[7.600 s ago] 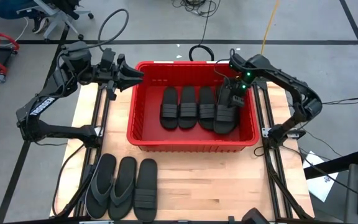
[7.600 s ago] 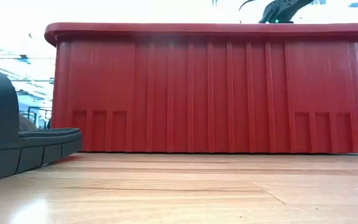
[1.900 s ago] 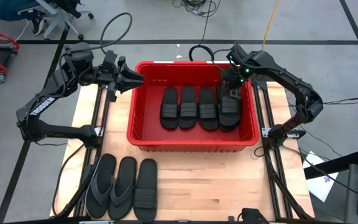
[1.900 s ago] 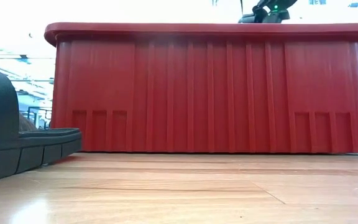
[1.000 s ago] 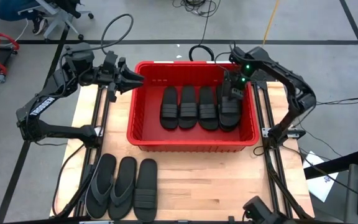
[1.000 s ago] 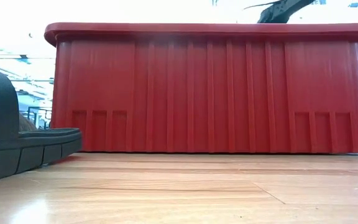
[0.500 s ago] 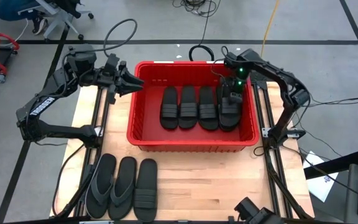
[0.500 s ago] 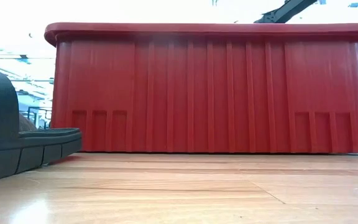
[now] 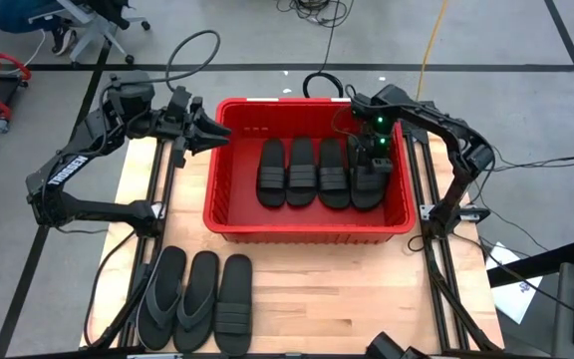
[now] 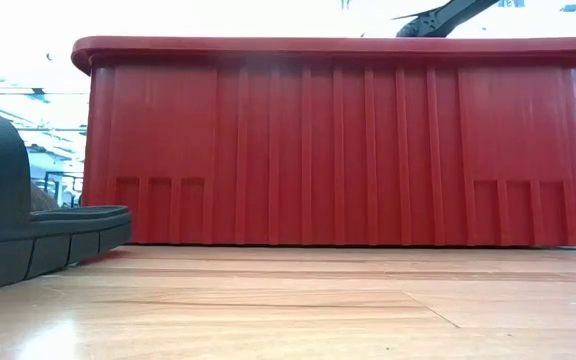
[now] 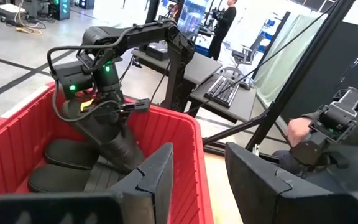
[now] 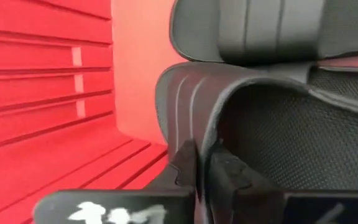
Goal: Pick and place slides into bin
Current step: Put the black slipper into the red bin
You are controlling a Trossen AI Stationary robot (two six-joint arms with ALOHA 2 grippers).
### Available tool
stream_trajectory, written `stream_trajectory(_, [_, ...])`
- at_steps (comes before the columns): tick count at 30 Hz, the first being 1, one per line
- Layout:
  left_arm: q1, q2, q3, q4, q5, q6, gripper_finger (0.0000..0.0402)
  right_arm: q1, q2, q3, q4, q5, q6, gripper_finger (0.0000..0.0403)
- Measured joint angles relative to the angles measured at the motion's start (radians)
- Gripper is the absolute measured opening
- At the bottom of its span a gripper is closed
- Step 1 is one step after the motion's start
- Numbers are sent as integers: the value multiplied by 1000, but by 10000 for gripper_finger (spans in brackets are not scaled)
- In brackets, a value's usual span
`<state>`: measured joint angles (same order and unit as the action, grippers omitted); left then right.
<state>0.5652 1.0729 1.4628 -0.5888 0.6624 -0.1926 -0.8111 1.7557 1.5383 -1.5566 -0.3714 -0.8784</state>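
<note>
The red bin [image 9: 307, 231] stands in the middle of the table. Several black slides [image 9: 302, 172] lie flat on its floor, side by side. My right gripper [image 9: 371, 170] is down inside the bin over the rightmost slide [image 9: 367, 189], pointing down. It is shut, with its fingertips [image 12: 202, 163] right at the ribbed strap [image 12: 194, 102]. My left gripper [image 9: 222, 133] hovers open at the bin's far left corner, holding nothing. Three more slides [image 9: 197, 299] lie flat on the table's near left. My right gripper's shut fingertips stand at the edge of the rightmost slide's ribbed strap [image 12: 213, 134], coming from above. I cannot tell whether they touch it. The slide lies flat in the bin.
The bin's tall wall [image 10: 338, 140] fills the low view, with one slide's end [image 10: 28, 220] at the left. Bare wooden tabletop [image 9: 367, 289] lies in front of the bin. Beyond the table a person's hands [image 11: 319, 134] hold a controller.
My right gripper has turned a little but barely shifted inside the bin, staying over the rightmost slide. My left gripper has barely moved.
</note>
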Motion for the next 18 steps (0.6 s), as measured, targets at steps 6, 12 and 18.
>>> stream_trajectory(6, [0,0,0,0,0,5,145,36,-26,0,0,9,-7,4])
stream_trajectory(12, [0,0,0,2,-6,7,145,68,-60,0,-10,7,-28,3])
stream_trajectory(18, [0,0,0,3,-8,9,145,76,-62,0,-9,-10,-34,3])
